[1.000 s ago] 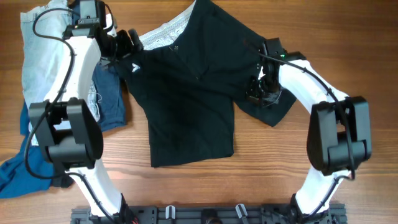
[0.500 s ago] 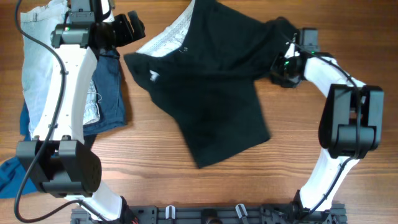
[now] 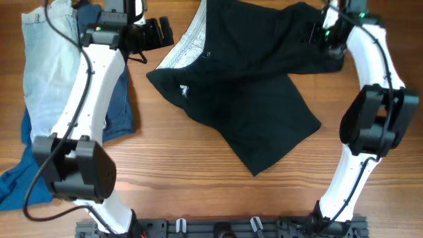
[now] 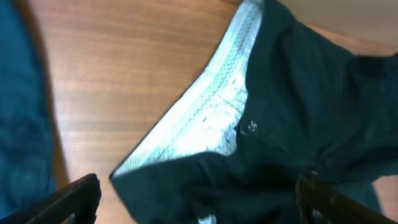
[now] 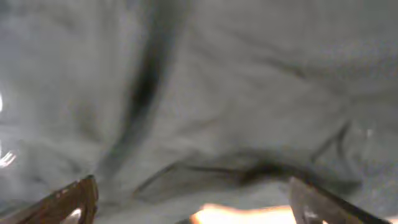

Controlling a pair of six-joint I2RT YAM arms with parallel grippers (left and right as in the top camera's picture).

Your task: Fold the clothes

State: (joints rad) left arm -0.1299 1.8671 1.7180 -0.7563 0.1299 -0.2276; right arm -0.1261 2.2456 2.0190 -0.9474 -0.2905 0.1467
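Note:
The black shorts (image 3: 251, 92) lie spread across the back middle of the table, one leg reaching toward the front (image 3: 271, 149). Their grey inner waistband (image 3: 182, 46) is turned up at the back left. My left gripper (image 3: 157, 33) hovers open just left of that waistband. In the left wrist view its fingers (image 4: 71, 199) stand wide apart, with the waistband (image 4: 205, 118) and black cloth ahead. My right gripper (image 3: 325, 36) is open over the shorts' far right corner. Blurred cloth (image 5: 205, 93) fills the right wrist view, with the fingertips (image 5: 74, 199) far apart.
Light-blue denim shorts (image 3: 39, 66) lie at the far left, partly over a dark-blue piece (image 3: 117, 106). More blue cloth (image 3: 16, 185) hangs at the front left corner. A black rail (image 3: 218, 228) runs along the front edge.
My right gripper pulled the shorts' right side toward the back right corner, then opened its jaws. The shorts shifted right and turned. My left gripper moved right along the back edge, still open.

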